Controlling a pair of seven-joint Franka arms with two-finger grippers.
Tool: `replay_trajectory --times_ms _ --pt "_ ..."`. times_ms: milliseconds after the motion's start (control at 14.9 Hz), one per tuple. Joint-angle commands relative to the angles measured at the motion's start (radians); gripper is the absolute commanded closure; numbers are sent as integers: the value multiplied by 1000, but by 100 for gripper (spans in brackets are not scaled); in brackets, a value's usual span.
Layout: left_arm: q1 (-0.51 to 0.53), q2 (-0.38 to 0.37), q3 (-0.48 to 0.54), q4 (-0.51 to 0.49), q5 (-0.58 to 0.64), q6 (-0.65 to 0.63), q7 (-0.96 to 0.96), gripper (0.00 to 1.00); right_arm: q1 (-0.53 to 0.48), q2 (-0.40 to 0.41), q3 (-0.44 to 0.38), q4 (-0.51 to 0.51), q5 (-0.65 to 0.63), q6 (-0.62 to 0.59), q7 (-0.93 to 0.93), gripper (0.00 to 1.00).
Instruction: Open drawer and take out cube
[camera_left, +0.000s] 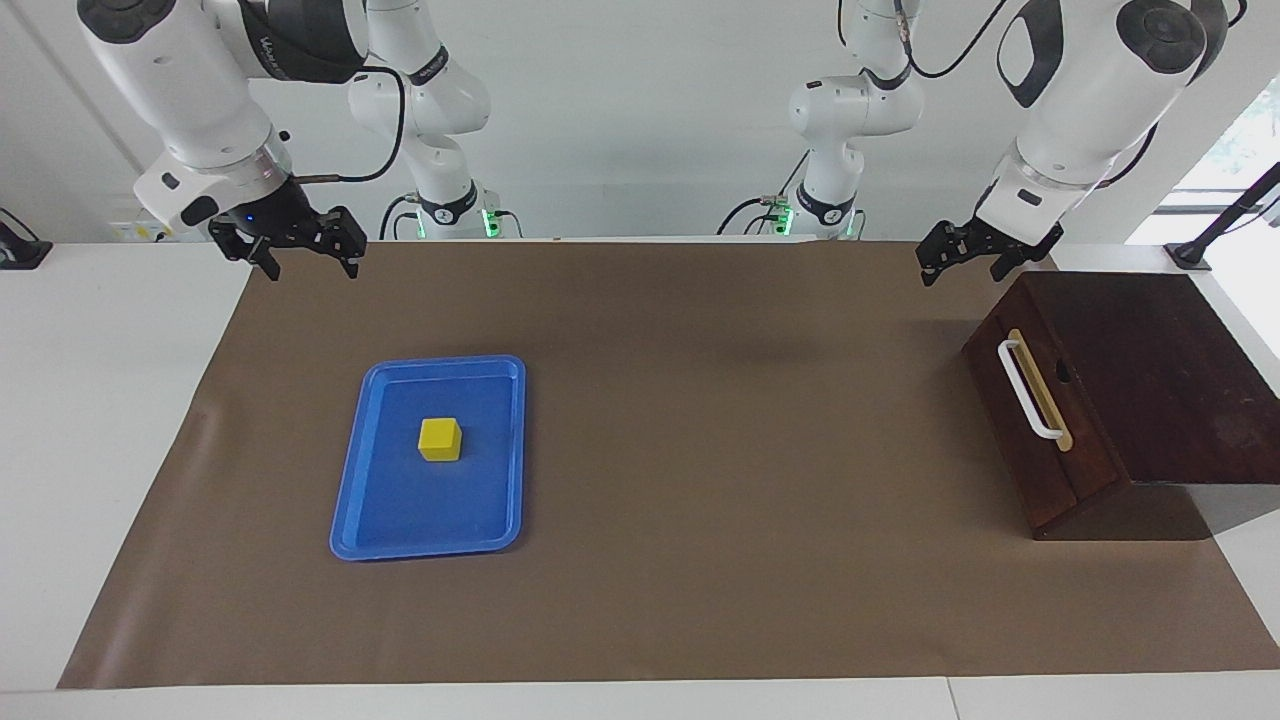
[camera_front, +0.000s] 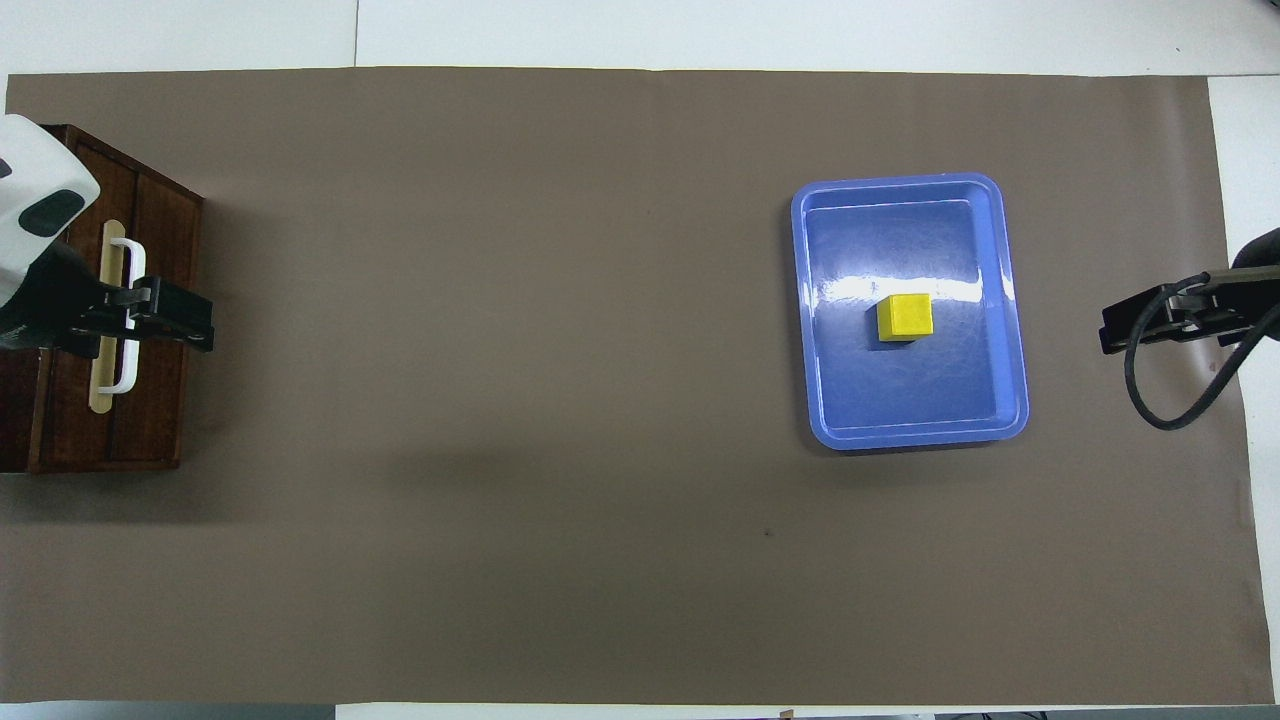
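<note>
On the blue tray (camera_left: 345, 500) sits the cube (camera_left: 440, 439); both grippers hang empty, fingers parted.

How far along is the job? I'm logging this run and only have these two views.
The small yellow cube already sits in the blue plastic tray, and the dark brown wooden drawer looks shut. Nothing is in hand: the left gripper hangs empty near the drawer box, and the right gripper waits open at the right arm's end. Nothing visible seems left.
</note>
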Motion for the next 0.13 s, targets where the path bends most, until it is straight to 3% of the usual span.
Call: replay_trajectory --times_ms 0,67 --pt "-12 -17 11 -1 -6 -7 3 0 -2 -19 3 -18 -4 11 5 0" --pt "-12 -19 9 -5 -6 -8 3 0 0 -19 3 -18 -4 11 3 0"
